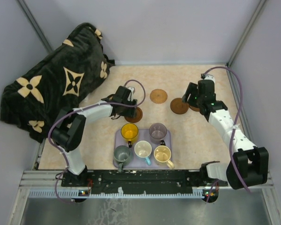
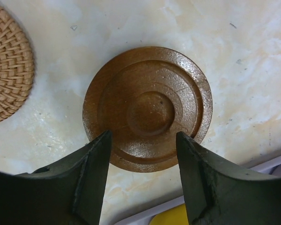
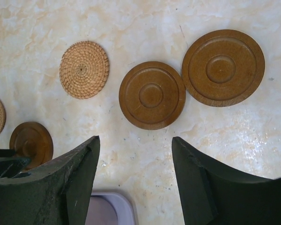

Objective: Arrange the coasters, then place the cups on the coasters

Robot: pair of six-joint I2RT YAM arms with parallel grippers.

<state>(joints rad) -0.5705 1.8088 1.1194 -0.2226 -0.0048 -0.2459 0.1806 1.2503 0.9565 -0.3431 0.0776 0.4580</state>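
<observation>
Nearest the arm bases, five cups (image 1: pixel 143 149) stand on the lavender tray (image 1: pixel 168 140), behind both grippers. The left gripper (image 2: pixel 143 137) hangs with its jaws parted and empty. A dark brown coaster (image 2: pixel 147 108) lies flat just under and beyond its fingertips, with a woven coaster (image 2: pixel 8 70) off to one side. The right gripper (image 3: pixel 135 141), likewise wide and empty, faces two brown coasters (image 3: pixel 152 95) ahead.

- Five coasters: two woven tan (image 3: pixel 84 69), three brown wood (image 3: pixel 152 95).
- Five cups, one of each colour: yellow (image 1: pixel 129 131), purple-grey (image 1: pixel 157 131), grey-green (image 1: pixel 122 153), white (image 1: pixel 143 149), cream (image 1: pixel 162 154).
- One tray (image 1: pixel 143 135), lavender.
- One blanket (image 1: pixel 51 89), black with tan flowers.
- Two arms: left (image 1: pixel 91 112), right (image 1: pixel 225 123).
</observation>
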